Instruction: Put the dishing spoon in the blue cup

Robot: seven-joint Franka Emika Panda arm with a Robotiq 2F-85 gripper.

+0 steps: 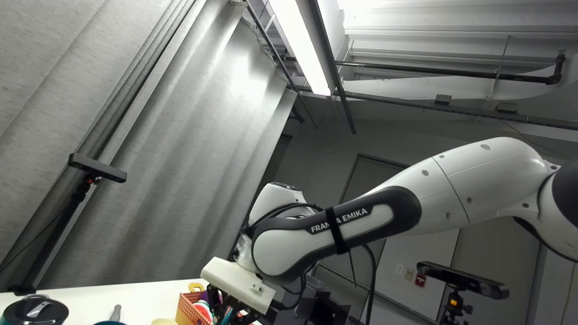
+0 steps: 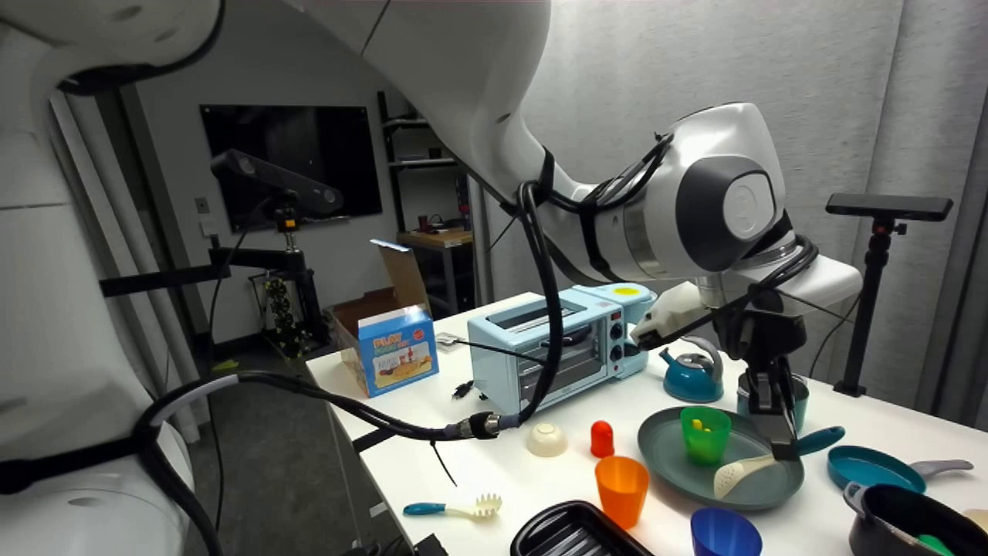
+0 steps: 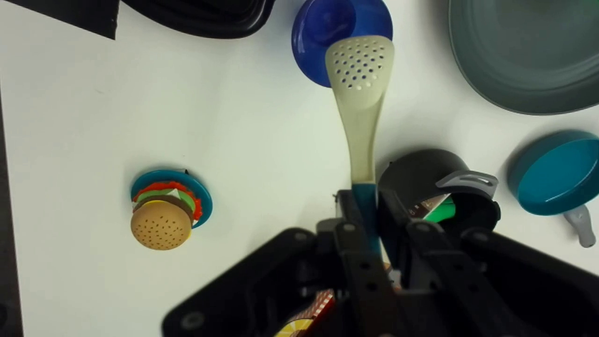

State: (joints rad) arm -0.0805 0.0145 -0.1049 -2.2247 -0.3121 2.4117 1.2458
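The dishing spoon has a cream perforated head and a teal handle; it shows in the wrist view (image 3: 359, 89) and in an exterior view (image 2: 741, 472). My gripper (image 3: 367, 201) is shut on its teal handle and holds it above the table; it also shows in an exterior view (image 2: 785, 448). The blue cup (image 3: 309, 58) stands on the table, and in the wrist view the spoon's head overlaps its near rim, with the spoon outside it. The cup also shows at the bottom edge of an exterior view (image 2: 724, 533). How high the spoon is over the cup is hard to tell.
Near the blue cup are an orange cup (image 2: 622, 490), a black tray (image 2: 575, 533) and a grey-green plate (image 2: 671, 455) bearing a green cup (image 2: 705, 436). A black pot (image 3: 421, 173), a teal pan (image 3: 557, 175), a toy burger (image 3: 161, 224) and a checkered basket (image 1: 187, 311) also stand around.
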